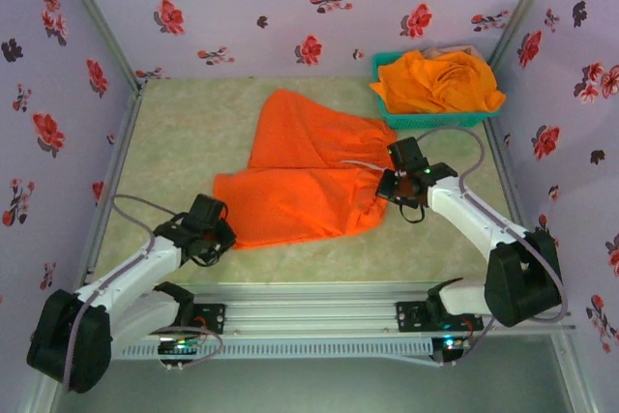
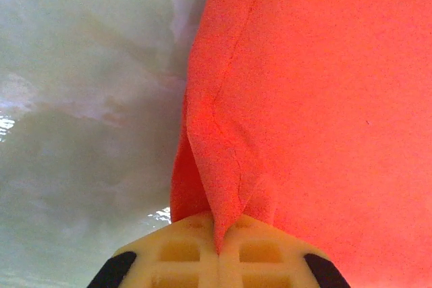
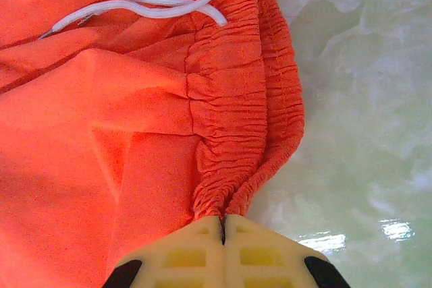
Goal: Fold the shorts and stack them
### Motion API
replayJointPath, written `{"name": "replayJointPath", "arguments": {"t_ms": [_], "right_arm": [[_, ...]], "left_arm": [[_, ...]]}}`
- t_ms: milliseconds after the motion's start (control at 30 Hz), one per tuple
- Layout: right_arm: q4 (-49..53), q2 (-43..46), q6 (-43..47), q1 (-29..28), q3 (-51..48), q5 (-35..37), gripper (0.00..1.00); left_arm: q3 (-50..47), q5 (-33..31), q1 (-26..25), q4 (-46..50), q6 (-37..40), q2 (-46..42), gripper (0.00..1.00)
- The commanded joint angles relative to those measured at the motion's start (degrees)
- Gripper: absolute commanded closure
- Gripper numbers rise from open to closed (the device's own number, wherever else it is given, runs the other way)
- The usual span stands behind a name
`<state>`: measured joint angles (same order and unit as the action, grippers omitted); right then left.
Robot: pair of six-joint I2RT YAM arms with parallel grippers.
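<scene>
Top external view: orange shorts lie flat on the counter. The left pincer pinches a leg hem, and the right pincer pinches the waistband. The fold looks ready to start. Next, both should lift together.

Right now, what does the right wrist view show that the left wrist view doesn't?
Right wrist, not left wrist: the gathered waistband and white drawstring of the orange shorts, with the right end effector shut on the waistband's edge.
Left wrist, not right wrist: a plain folded corner of the shorts, no gathers, pinched in the shut left end effector.
Both: orange cloth clamped at the bottom of the frame, with the pale marbled table beside it.
</scene>
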<state>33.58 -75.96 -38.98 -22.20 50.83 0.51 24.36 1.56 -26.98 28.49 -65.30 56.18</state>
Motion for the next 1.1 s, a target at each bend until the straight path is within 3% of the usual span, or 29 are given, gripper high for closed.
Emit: {"name": "replayJointPath", "arguments": {"t_ms": [0,200,400,633,767,833,933,1000,1067], "right_arm": [[-0.41,0.73,-0.24,-0.43,0.82,1.55,1.00],[1.78,-3.53,1.32,-0.43,10.93,1.08,1.00],[4.49,-14.38,3.79,-0.57,32.88,-1.71,1.00],[9.02,-34.19,6.96,-1.52,74.38,-9.29,1.00],[13.54,-47.10,7.10,-1.63,106.64,-12.18,1.00],[10.32,-50.55,5.20,-1.23,117.85,-14.41,1.00],[0.14,-46.70,2.05,0.06,113.93,-16.64,1.00],[-5.05,-42.60,2.20,0.79,106.86,-17.63,1.00],[-7.06,-38.92,4.81,1.18,100.37,-17.87,1.00]], "left_arm": [[5.31,-1.10,2.61,3.02,4.11,-0.58,1.00],[20.91,-0.51,11.78,7.67,13.63,2.53,1.00],[46.02,3.32,22.15,11.68,21.75,17.07,1.00],[80.44,6.34,31.90,15.90,23.25,36.87,1.00],[105.62,9.73,36.52,21.59,21.03,46.30,1.00],[121.38,11.41,38.69,25.16,19.62,50.33,1.00],[137.84,13.80,42.12,25.49,16.20,52.16,1.00],[136.15,15.25,43.90,21.38,14.84,48.09,1.00],[125.59,15.35,44.04,15.30,16.75,39.78,1.00]]}}
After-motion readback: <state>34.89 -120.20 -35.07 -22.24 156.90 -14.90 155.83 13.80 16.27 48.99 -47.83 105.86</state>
